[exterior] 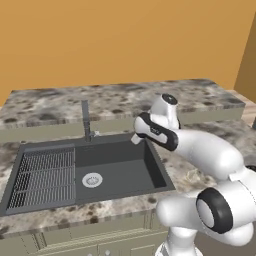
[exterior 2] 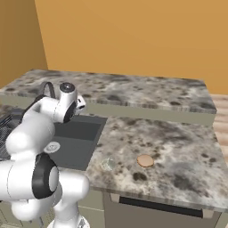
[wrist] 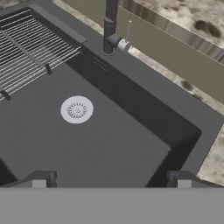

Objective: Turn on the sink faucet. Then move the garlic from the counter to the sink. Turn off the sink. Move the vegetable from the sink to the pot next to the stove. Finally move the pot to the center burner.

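1. Your gripper hangs over the sink with its fingers spread wide and nothing between them. Judging by the dry basin, the step in hand is the first one: turning on the faucet.
2. The faucet stands at the back rim of the sink, near the middle of that rim. Its small lever sticks out of the base on the side toward the bare half of the basin, away from the rack.
3. Aim for the lever, not the spout. Bring the hand across the basin toward the back rim and come in low, level with the faucet base.
4. Leave the fingers spread; a nudge with one fingertip will probably do, and pinching so small a part risks slipping off.
5. Push gently and keep clear of the raised ledge behind the rim, which leaves little room.
6. The garlic appears to be the small pale lump on the counter, just beside the sink's right edge and nearer the front edge. Leave it until water runs.
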Controlling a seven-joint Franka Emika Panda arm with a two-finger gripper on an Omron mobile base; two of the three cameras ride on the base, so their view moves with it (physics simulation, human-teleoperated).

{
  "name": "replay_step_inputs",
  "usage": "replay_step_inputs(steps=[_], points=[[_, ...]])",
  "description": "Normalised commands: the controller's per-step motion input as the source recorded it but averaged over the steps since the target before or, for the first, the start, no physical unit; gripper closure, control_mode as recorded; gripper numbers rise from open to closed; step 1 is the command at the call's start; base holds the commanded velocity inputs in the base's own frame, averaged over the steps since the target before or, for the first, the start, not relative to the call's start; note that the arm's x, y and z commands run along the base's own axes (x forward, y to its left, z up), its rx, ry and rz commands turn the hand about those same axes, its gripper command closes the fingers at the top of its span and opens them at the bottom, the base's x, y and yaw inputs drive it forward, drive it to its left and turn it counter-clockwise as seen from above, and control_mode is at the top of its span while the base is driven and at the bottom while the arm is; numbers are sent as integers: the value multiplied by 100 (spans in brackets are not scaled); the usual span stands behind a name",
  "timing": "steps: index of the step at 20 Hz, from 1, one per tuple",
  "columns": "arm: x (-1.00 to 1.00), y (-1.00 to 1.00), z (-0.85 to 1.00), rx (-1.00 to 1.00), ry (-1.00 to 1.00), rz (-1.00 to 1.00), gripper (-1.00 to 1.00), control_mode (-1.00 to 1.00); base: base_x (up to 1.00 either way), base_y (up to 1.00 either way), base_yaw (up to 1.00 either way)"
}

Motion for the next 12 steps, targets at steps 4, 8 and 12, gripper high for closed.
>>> replay_step_inputs(steps=[4,8,12], points=[[27,8,0,10,0,0,-100,-100,0,0,0],[33,11,0,14,0,0,-100,-100,0,0,0],[23,22,0,12,-2,0,-100,-100,0,0,0]])
